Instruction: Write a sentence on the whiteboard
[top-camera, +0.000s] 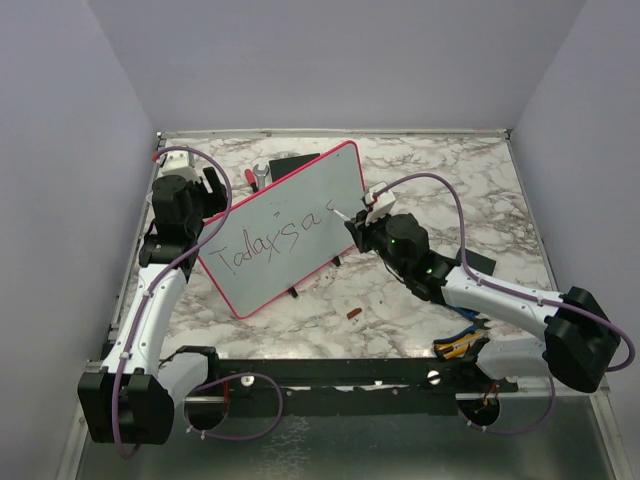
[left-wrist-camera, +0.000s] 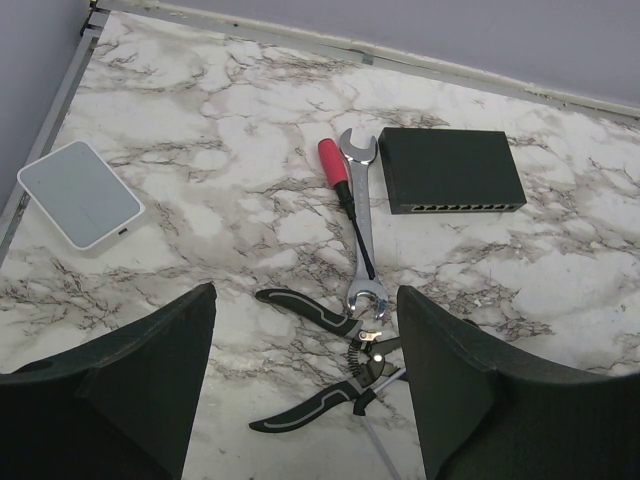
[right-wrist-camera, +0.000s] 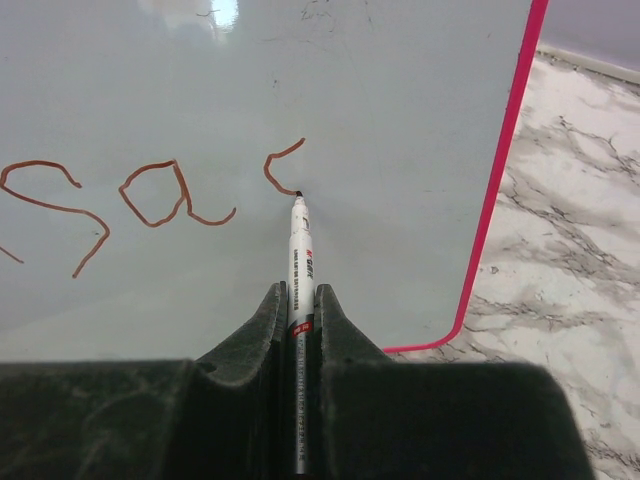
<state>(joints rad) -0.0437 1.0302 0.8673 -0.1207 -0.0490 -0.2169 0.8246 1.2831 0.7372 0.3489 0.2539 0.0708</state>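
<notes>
Right gripper (right-wrist-camera: 302, 300) pinching marker (right-wrist-camera: 299, 250), tip touching whiteboard (right-wrist-camera: 400, 120) so stroke lands; sentence (top-camera: 270, 242) unfinished; left gripper (left-wrist-camera: 305, 310) spread behind left edge, idle.

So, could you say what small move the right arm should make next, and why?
Probably sweep the thin white marker round to close the loop: the right gripper holds its tip on the glossy pink-framed whiteboard at an unfinished curved stroke.

Fig. 1. Inventory as I count it from my remote station:
- one pink-framed glossy white whiteboard (top-camera: 325, 180)
- one line of handwritten lettering (top-camera: 262, 247)
- one thin white marker pen (right-wrist-camera: 299, 255)
- one steel wrench (left-wrist-camera: 362, 215)
- one red-handled screwdriver (left-wrist-camera: 334, 163)
- one pair of black-handled pliers (left-wrist-camera: 360, 345)
- one black rectangular port box (left-wrist-camera: 450, 165)
- one flat white box (left-wrist-camera: 78, 193)
- two white-and-black robot arms (left arm (top-camera: 150, 300), right arm (top-camera: 500, 294))
</notes>
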